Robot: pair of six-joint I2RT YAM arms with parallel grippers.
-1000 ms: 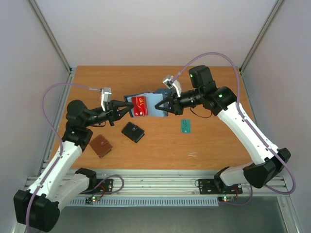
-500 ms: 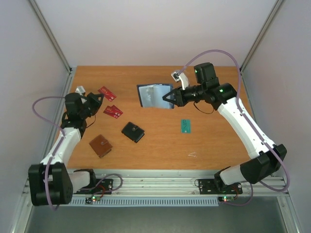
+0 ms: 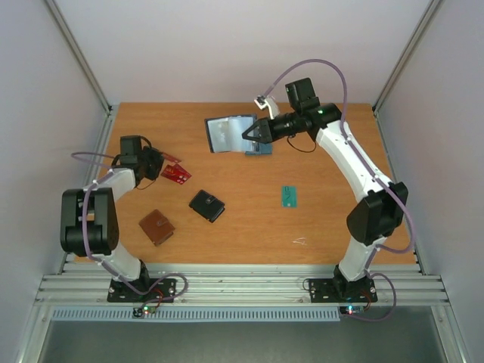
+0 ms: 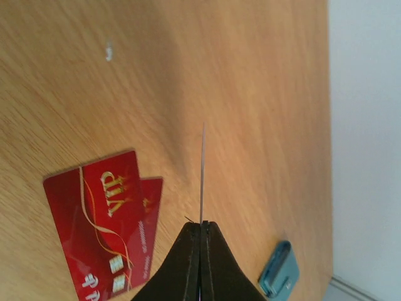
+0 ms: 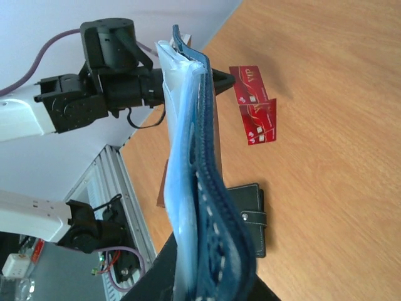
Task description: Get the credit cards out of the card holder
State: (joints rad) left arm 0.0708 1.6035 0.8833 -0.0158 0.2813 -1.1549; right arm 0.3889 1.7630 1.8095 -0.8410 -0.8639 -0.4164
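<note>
left claw (image 4: 201, 227) together, beside red cards (image 4: 103, 219) near left tabletop (image 3: 340, 227) edge | right claw (image 3: 246, 134) clamped on holder (image 3: 225, 134), raised near far edge | teal card (image 3: 290, 197) right-centre

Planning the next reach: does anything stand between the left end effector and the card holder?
Nothing visible does: the red cards by the left end effector lie flat on the table, and the card holder is raised.

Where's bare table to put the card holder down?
Biggest bare patch: centre, between the black wallet and the teal card, down to the near edge of the table. Also the far-left corner beyond the red cards. Crowded on the left: red cards, left end effector, brown wallet and black wallet sit close.
</note>
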